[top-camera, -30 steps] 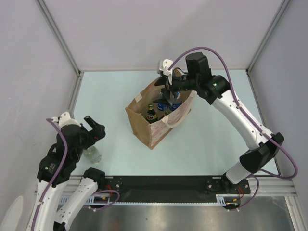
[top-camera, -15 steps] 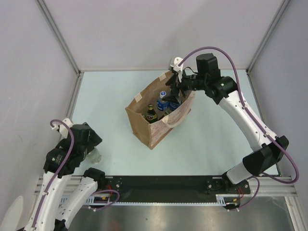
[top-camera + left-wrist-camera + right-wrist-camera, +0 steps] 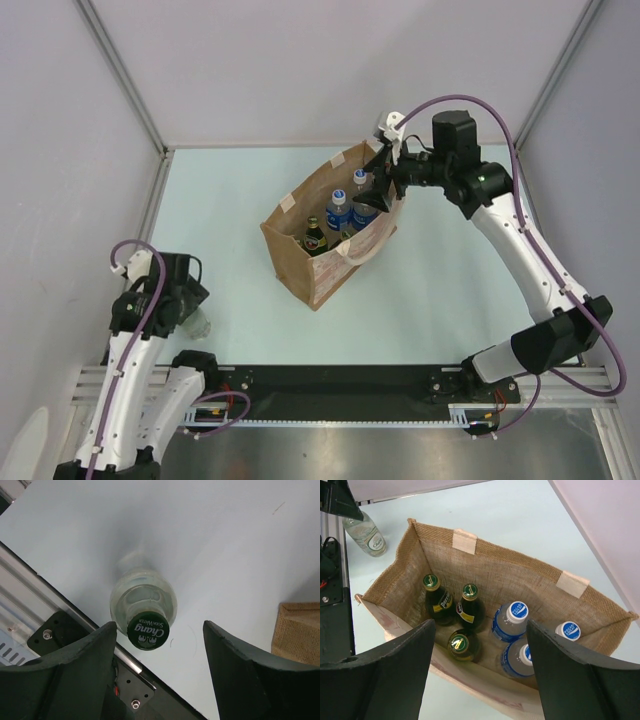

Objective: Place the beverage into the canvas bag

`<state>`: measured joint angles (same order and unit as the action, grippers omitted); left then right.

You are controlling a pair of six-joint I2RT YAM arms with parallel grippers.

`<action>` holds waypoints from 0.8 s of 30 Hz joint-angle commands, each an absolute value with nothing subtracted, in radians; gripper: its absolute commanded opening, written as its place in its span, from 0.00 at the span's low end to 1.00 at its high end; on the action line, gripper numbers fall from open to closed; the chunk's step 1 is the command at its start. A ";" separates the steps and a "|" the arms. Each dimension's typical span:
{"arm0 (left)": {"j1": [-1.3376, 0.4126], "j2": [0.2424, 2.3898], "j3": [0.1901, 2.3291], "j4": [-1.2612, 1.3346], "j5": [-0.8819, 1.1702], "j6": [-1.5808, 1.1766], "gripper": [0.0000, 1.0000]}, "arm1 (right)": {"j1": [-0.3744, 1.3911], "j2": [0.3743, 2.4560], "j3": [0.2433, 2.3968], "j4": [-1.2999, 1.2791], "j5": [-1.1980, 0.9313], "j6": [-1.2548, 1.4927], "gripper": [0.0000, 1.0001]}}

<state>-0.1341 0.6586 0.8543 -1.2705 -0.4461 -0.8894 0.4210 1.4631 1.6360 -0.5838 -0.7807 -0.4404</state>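
Pale blue table (image 3: 230, 200). Clear glass bottle with green cap (image 3: 143, 602) stands by left edge, far from tan cloth bag (image 3: 485, 570). Left claw (image 3: 159, 627) spread around it. Right claw (image 3: 480, 625) spread over bag.

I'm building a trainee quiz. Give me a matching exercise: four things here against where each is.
1 clear bottle
2 green bottles
3 blue-capped bottles
4 right gripper

A open, above the canvas bag
B on the table, below the left gripper
C in the bag, nearer the clear bottle
D in the bag, nearer the right gripper

Pairs: 1-B, 2-C, 3-D, 4-A
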 commanded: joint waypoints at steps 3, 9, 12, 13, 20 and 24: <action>-0.038 0.696 0.858 -1.193 -0.403 -0.842 0.69 | 0.399 1.411 1.612 -0.543 -0.810 -0.416 0.78; 0.035 0.733 0.861 -1.169 -0.373 -0.798 0.61 | 0.379 1.397 1.595 -0.535 -0.813 -0.407 0.79; 0.038 0.735 0.856 -1.170 -0.367 -0.788 0.58 | 0.370 1.393 1.589 -0.529 -0.816 -0.399 0.79; 0.040 0.733 0.854 -1.170 -0.365 -0.787 0.56 | 0.368 1.390 1.586 -0.528 -0.818 -0.397 0.79; 0.041 0.736 0.880 -1.169 -0.359 -0.756 0.30 | 0.357 1.382 1.575 -0.525 -0.824 -0.393 0.79; 0.041 0.730 0.922 -1.161 -0.327 -0.701 0.07 | 0.354 1.376 1.571 -0.525 -0.825 -0.390 0.79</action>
<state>0.0341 0.7345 0.8589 -1.1912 -0.3840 -0.7574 0.3576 1.4120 1.5772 -0.5549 -0.8028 -0.4072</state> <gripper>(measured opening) 0.363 0.785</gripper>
